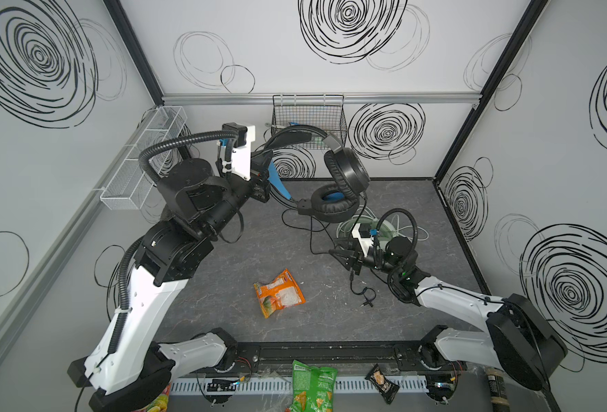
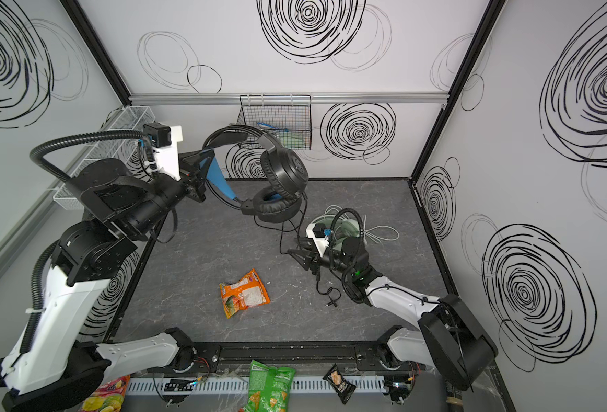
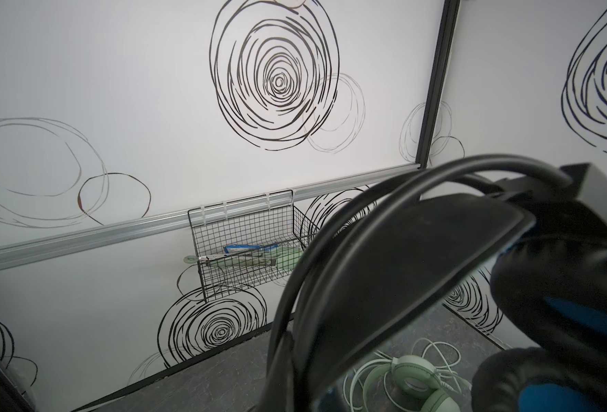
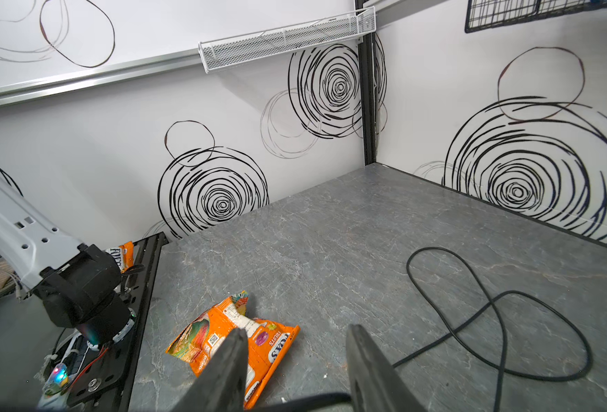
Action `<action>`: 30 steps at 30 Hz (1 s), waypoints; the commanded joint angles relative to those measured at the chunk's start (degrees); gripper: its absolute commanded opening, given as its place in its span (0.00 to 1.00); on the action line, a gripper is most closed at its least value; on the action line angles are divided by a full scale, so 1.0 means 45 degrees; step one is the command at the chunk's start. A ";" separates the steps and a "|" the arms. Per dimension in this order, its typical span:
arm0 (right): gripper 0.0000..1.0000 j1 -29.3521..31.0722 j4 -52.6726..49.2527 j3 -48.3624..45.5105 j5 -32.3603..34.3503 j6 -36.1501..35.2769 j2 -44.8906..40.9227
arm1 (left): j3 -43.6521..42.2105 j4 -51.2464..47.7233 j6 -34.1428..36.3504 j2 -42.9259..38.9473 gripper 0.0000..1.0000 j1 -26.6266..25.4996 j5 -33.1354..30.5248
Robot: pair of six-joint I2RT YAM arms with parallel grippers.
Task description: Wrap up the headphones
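Well, in both top views the bench (image 1: pixel 223 278) is dark grey like stone, with thin pale cracks. White walls (image 1: pixel 277 53) with black scribbly swirls stand round it. The left tool (image 1: pixel 264 173) is pressed together on the band of the black headphones (image 1: pixel 346 174) and holds them up in the air. Their soft round cushions are blue inside. The mint-green headphones (image 2: pixel 346 228) lie on the bench at the back right, partly behind the right arm. The right tool (image 1: pixel 339 257) hangs low near them. A crinkly orange snack bag (image 1: pixel 279 293) lies in the middle.

From the left wrist, the black band fills the front. A black wire basket (image 3: pixel 245 249) hangs on the wall, and the mint-green headphones sit below on the bench.

From the right wrist, the right tool's two fingers (image 4: pixel 223 371) are spread apart. A thin black cable (image 4: pixel 501 321) loops on the bench. The bag reads "Fox's Fruits".
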 commanded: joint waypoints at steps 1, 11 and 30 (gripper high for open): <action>0.45 0.0091 0.1118 0.0024 -0.0056 0.0245 0.0263 | 0.0328 0.2028 -0.0780 -0.0443 0.00 0.0101 -0.0387; 0.40 0.0050 0.1649 0.0084 -0.0125 0.0417 0.0977 | 0.0298 0.2100 -0.0985 -0.0467 0.00 0.0101 -0.0396; 0.00 0.0031 -0.1213 -0.0200 0.3005 -0.0494 -0.0412 | -0.0832 0.2546 -0.0837 -0.0937 0.00 0.0620 -0.1218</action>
